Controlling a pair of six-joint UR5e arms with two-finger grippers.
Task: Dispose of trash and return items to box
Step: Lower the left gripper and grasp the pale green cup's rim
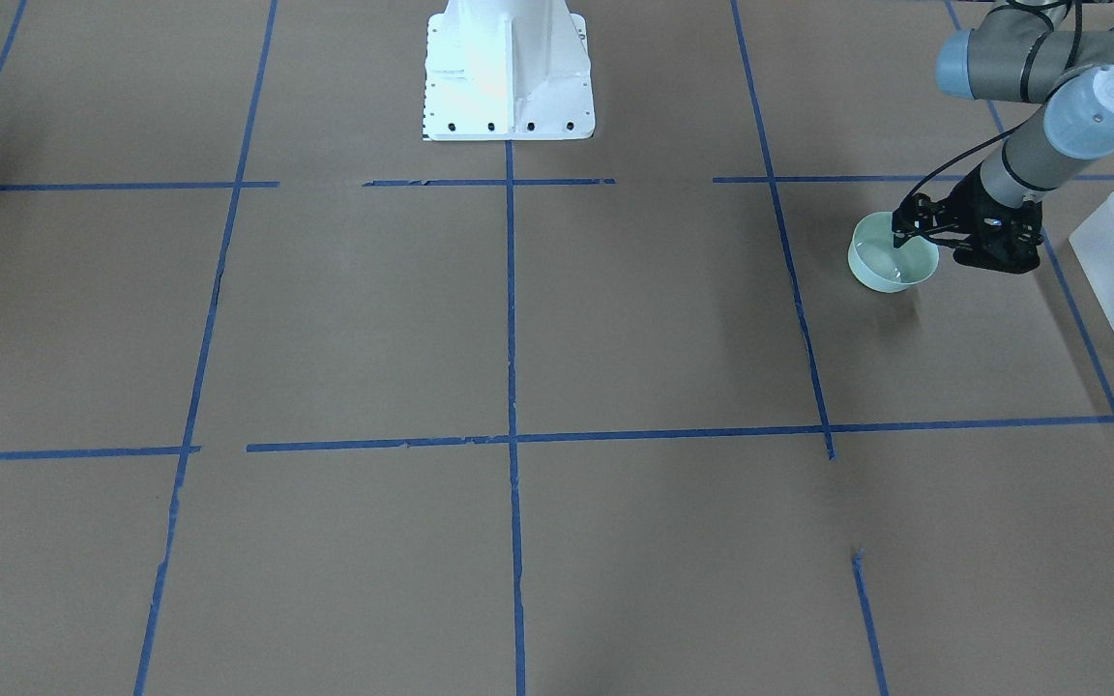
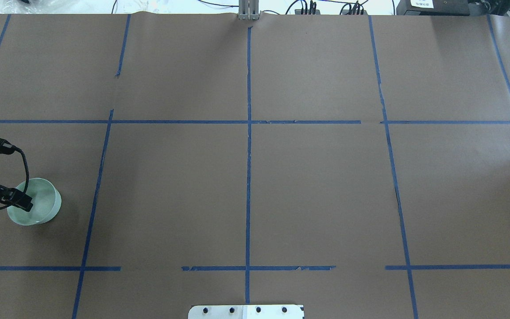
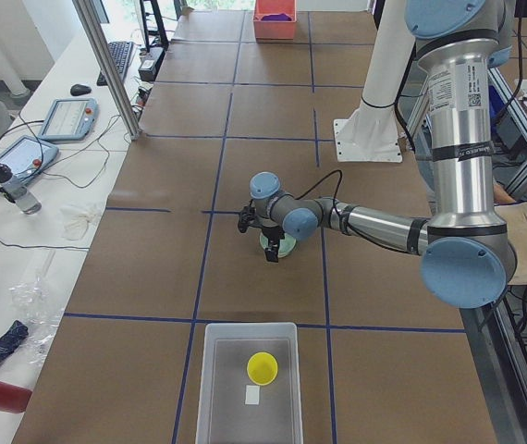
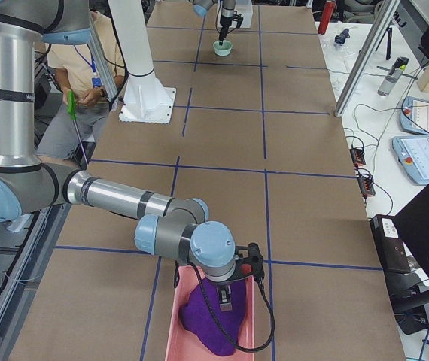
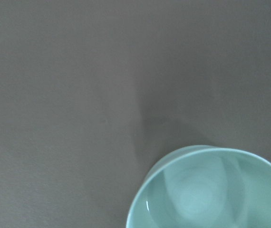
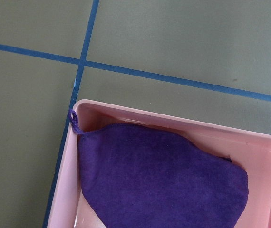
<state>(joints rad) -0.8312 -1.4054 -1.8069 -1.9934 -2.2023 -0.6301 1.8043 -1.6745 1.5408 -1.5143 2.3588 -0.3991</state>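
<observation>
The pale mint-green bowl [image 1: 891, 271] sits on the brown table at my left side; it also shows from overhead [image 2: 42, 199] and in the left wrist view [image 5: 207, 190]. My left gripper [image 1: 900, 237] comes down over its rim, one finger inside and one outside, and is open. The yellow cup [image 3: 263, 367] stands inside the translucent white box [image 3: 217, 388], which is just beyond the bowl at the table's left end. My right gripper [image 4: 226, 297] hangs over a pink tray; I cannot tell whether it is open or shut.
The pink tray [image 6: 173, 118] at the table's right end holds a purple cloth [image 6: 159, 175]. The white robot base [image 1: 509, 77] stands mid-table at my edge. Blue tape lines grid the brown surface. A person sits behind the base [image 4: 86, 68].
</observation>
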